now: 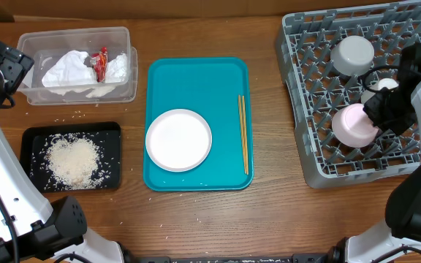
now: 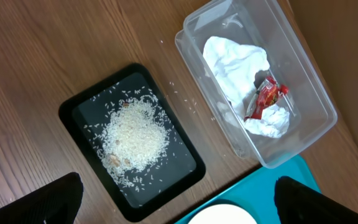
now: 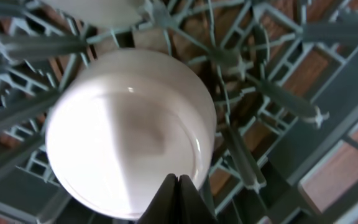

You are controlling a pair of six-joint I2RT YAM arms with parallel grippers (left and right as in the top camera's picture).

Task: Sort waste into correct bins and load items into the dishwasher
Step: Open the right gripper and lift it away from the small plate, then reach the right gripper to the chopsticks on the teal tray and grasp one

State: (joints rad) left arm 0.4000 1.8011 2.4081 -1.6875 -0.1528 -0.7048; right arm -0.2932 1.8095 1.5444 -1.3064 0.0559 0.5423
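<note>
Two tools: left tool (image 2: 176, 186) hangs wide open near the clear plastic box; right tool (image 3: 178, 185) is closed over the pinkish bowl (image 1: 353, 124) in the dish rack (image 1: 309, 95).

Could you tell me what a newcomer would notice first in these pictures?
The bright teal tray in the middle stands out, holding a white plate and chopsticks. Left of it, rice is heaped in a black tray; right, the grey rack holds a white bowl and a pinkish one.
</note>
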